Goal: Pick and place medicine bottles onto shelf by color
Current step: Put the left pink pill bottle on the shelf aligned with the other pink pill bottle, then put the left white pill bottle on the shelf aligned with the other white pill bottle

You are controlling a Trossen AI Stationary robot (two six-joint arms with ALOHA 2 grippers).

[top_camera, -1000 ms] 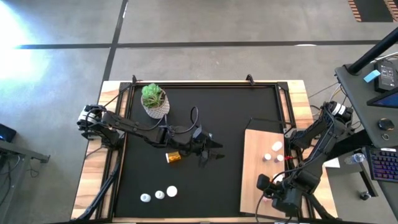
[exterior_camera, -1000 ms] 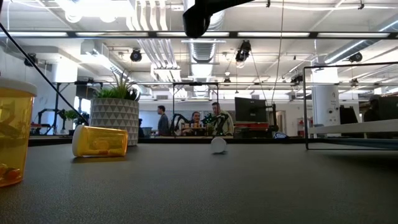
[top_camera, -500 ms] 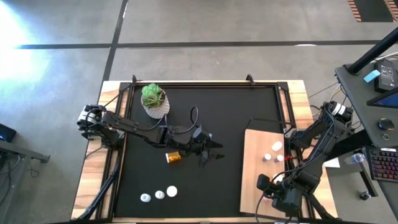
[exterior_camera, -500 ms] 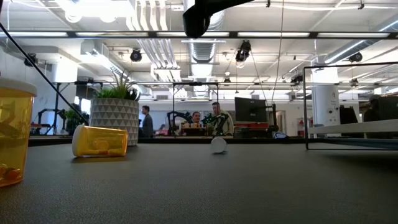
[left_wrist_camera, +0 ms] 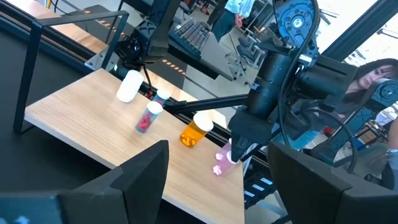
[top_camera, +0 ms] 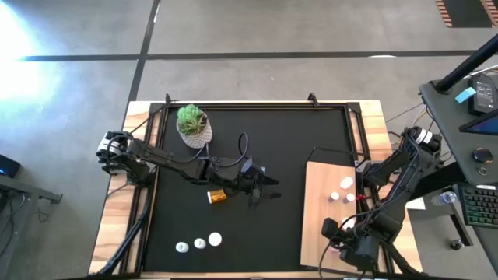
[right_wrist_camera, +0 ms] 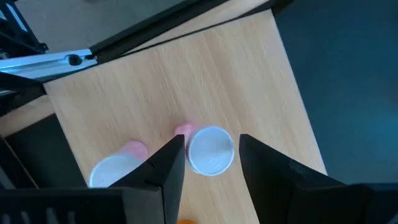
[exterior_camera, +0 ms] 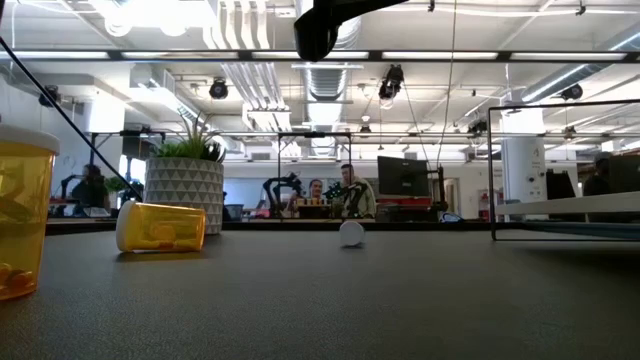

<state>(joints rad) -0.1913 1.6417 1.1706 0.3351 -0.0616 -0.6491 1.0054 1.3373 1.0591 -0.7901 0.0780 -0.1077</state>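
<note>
High view: the right claw hangs over the near end of the shelf, the pale wooden board on the right side of the black mat that covers the bench. In the right wrist view the right claw is released. Its jaws stand either side of an upright pink bottle with a white cap, and a sliver of board shows between the cap and one jaw. A second pink bottle, also white-capped, stands just beside it on the board.

Farther along the shelf, the left wrist view shows a white bottle standing upright, two blue-tinted bottles with white caps and an amber bottle.

The left claw reaches out to the middle of the mat, well apart from the shelf. Its jaws are spread wide with nothing between them. An orange bottle lies on its side just left of it.

Three white-capped bottles stand in a short row near the mat's near left edge. A potted plant sits toward the far left.

In the low view the tipped orange bottle lies in front of the plant's patterned pot. Another amber bottle stands upright at the left edge. People sit at desks in the room beyond.
</note>
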